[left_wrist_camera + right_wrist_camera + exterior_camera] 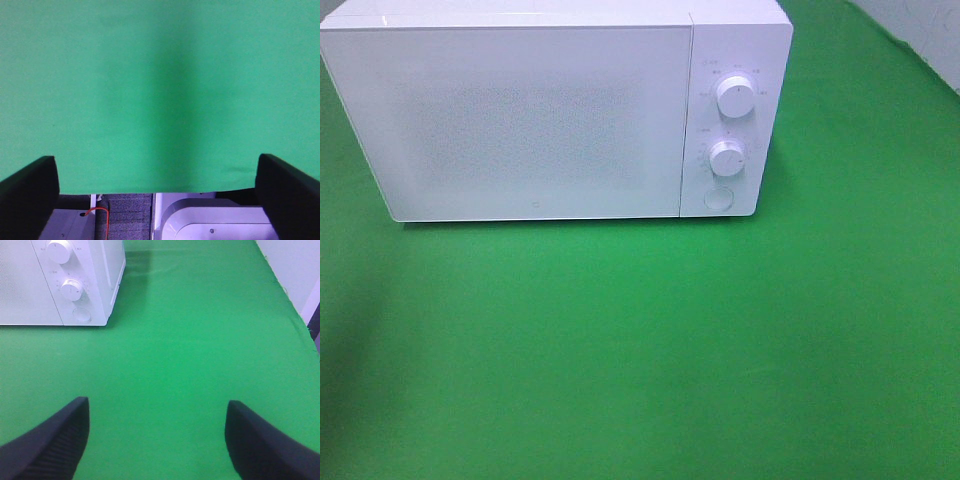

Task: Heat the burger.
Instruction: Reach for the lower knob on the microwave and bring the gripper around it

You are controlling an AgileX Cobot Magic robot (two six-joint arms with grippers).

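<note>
The burger is out of view in all three views. A white microwave (pixel 540 110) stands at the back of the green table with its door shut; its control side (pixel 75 285) also shows in the right wrist view. My left gripper (pixel 157 165) is open over bare green cloth, with nothing between its black fingers (pixel 27 195). My right gripper (pixel 157 407) is open too, hanging over the cloth in front of the microwave's control side. Neither arm shows in the exterior high view.
The microwave's panel has two white knobs (pixel 734 97) (pixel 727 157) and a round button (pixel 719 197). The green cloth (pixel 640 340) covers the table. In the left wrist view the cloth's edge (pixel 150 191) ends above a white base (pixel 215 220) and an orange cable (pixel 100 210).
</note>
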